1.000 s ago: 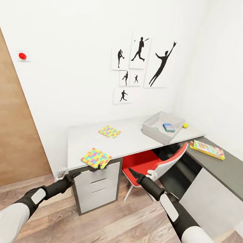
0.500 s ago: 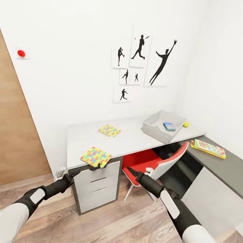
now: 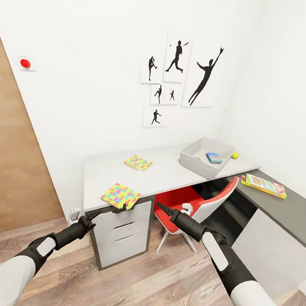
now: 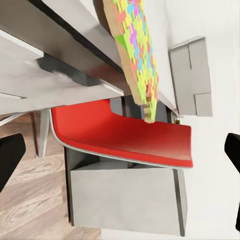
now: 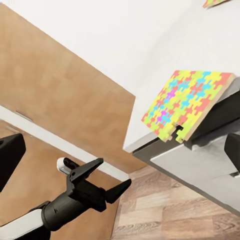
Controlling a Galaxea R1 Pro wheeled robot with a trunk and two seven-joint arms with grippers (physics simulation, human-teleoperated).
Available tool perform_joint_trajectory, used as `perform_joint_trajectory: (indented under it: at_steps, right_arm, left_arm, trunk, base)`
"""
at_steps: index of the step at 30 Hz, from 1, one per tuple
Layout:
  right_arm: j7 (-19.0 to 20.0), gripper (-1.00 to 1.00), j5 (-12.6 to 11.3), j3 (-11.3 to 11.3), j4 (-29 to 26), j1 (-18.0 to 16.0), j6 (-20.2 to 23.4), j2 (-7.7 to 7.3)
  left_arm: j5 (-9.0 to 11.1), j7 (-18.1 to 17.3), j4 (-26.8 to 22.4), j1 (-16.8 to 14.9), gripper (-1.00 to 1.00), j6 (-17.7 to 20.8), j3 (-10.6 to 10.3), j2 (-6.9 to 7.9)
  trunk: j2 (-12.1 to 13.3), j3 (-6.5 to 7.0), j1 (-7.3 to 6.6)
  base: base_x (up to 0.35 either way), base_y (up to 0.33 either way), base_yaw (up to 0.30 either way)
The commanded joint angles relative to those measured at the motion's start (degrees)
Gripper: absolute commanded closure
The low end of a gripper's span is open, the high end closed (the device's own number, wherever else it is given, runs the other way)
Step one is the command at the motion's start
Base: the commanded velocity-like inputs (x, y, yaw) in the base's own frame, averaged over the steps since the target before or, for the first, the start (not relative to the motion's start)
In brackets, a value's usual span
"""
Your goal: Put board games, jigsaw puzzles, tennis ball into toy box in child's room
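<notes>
At the far left of the head view a wooden door panel (image 3: 6,167) stands beside the white wall, which carries a small red round button (image 3: 25,63). The left gripper (image 3: 94,215) reaches low toward the near corner of the long white-topped table (image 3: 169,173); its two black fingers are spread wide apart with nothing between them, as the right wrist view shows (image 5: 102,180). Just above and beyond it, the nearer jigsaw puzzle (image 3: 121,196), a thin flat square of yellow, green, pink and blue pieces, lies on the front edge of the table, one corner overhanging the pale grey drawer fronts (image 3: 121,236). The second jigsaw puzzle (image 3: 138,163) lies flat farther back on the top. Black silhouette posters of ball players (image 3: 178,80) hang on the wall above. The right gripper (image 3: 161,207) hovers in front of the red and white chair (image 3: 190,208) tucked under the table; whether its fingers are apart or closed, I cannot tell. Toward the right end of the table sits the shallow light-grey toy box (image 3: 204,157), with a small blue board game (image 3: 213,157) inside it. The yellow-green tennis ball (image 3: 235,155) rests on the table just beside the box. On the dark grey-topped cabinet (image 3: 283,207) at the right lies a yellow-red board game (image 3: 263,185).
</notes>
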Motion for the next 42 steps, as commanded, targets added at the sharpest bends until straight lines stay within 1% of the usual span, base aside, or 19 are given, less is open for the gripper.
perform_joint_trajectory:
  at_steps: [1, 4, 8, 10, 13, 17, 23, 37, 42]
  right_arm:
    - [0.8, -1.00, -0.6, 0.1, 0.0, 0.0, 0.4, -0.09]
    - [2.7, -1.00, -0.6, 0.1, 0.0, 0.0, 0.5, -0.32]
    - [4.8, -1.00, -0.6, 0.1, 0.0, 0.7, 0.5, -1.20]
    - [5.1, -1.00, -0.8, 0.1, 0.0, 1.0, 0.5, -1.36]
    - [5.5, -1.00, -2.4, -0.2, 0.0, 1.4, 0.6, -1.55]
    - [5.7, -1.00, -3.6, -0.4, -0.1, 1.8, 0.6, -1.61]
    - [5.7, -1.00, -4.1, -0.4, -0.1, 2.1, 0.5, -1.64]
    - [5.5, -1.00, -4.1, -0.4, -0.2, 2.2, -0.4, -1.31]
    - [5.4, -1.00, -4.1, -0.4, -0.2, 2.2, -0.4, -1.30]
  left_arm:
    - [0.6, -1.0, 0.0, 0.0, -1.00, 0.6, -0.2, 0.08]
    - [0.6, -2.0, 0.0, 0.0, -1.00, 0.6, -0.2, 0.17]
    - [0.6, -2.4, 0.0, 0.0, -1.00, 0.6, -0.2, 0.14]
    - [0.6, -2.5, 0.0, 0.0, -1.00, 0.6, -0.1, 0.11]
    - [0.7, -2.6, 0.0, 0.0, -1.00, 0.6, 0.0, 0.04]
    - [0.7, -2.6, 0.0, 0.0, -1.00, 0.5, 0.0, -0.18]
    - [0.7, -2.7, 0.0, 0.0, -1.00, 0.5, 0.1, -0.29]
    - [0.5, -2.8, 0.0, 0.0, -1.00, 0.4, 3.8, -0.36]
    - [0.5, -2.9, 0.0, -0.1, -1.00, 0.3, 4.1, -0.58]
  trunk:
    - [-0.5, -0.25, 0.23]
    - [-1.7, -0.79, 0.89]
    - [-3.3, -1.50, 1.77]
    - [-4.1, -1.86, 2.21]
    - [-5.3, -2.40, 2.86]
    - [-6.9, -3.12, 3.74]
    - [-9.3, -4.20, 5.06]
    - [-14.9, -6.71, 8.14]
    - [-16.9, -7.61, 9.23]
  base:
    - [0.000, 0.000, 0.000]
    - [0.000, 0.000, 0.000]
    - [0.000, 0.000, 0.000]
    - [0.000, 0.000, 0.000]
    - [0.000, 0.000, 0.000]
    - [0.000, 0.000, 0.000]
    - [0.000, 0.000, 0.000]
    - [0.000, 0.000, 0.000]
    - [0.000, 0.000, 0.000]
